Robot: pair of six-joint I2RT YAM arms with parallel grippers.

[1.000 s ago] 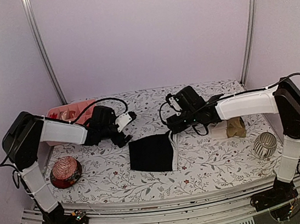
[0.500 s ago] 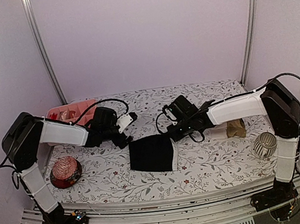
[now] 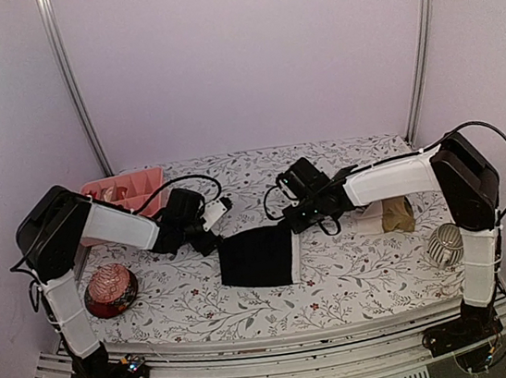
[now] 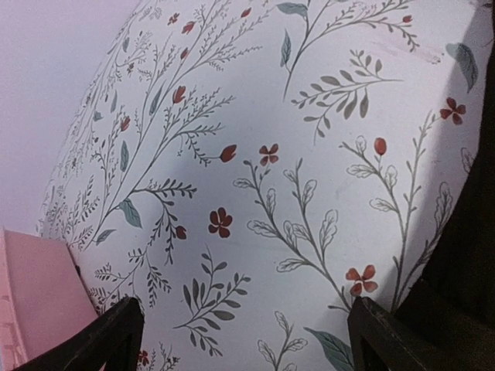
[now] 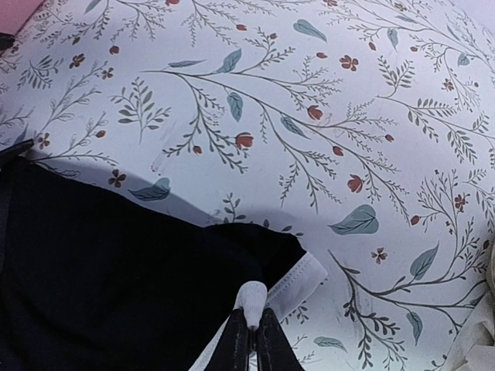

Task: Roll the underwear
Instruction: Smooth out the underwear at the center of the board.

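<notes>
**Right gripper (image 5: 252,328) pinches the black underwear (image 3: 255,260); left gripper (image 4: 246,311) hangs wide beside it**

The black underwear lies flat and unrolled as a rough rectangle near the middle of the table (image 3: 362,272), with white trim (image 5: 300,277) along its 3 o'clock edge.

The right gripper is at the garment's 1 o'clock corner. Its fingers are pressed almost together, and a fold of the white trim is caught between the tips.

The left gripper is low at the 10 o'clock corner. Its fingers are spread wide and hold nothing, with only flowered tabletop between them. In the left wrist view, black cloth shows just beside the finger on the right of the frame. Whether they touch cannot be told.

The tan underwear (image 3: 396,215) lies crumpled well apart from the black one, at its 3 o'clock, near the right edge of the table and partly behind the right arm.

A pink tray (image 3: 144,177) sits at 10 o'clock in the far left corner. A red bowl (image 3: 101,307) is at 9 o'clock near the left arm's base. A grey ribbed object (image 3: 446,243) stands at 3 o'clock, nearer than the tan underwear.
</notes>
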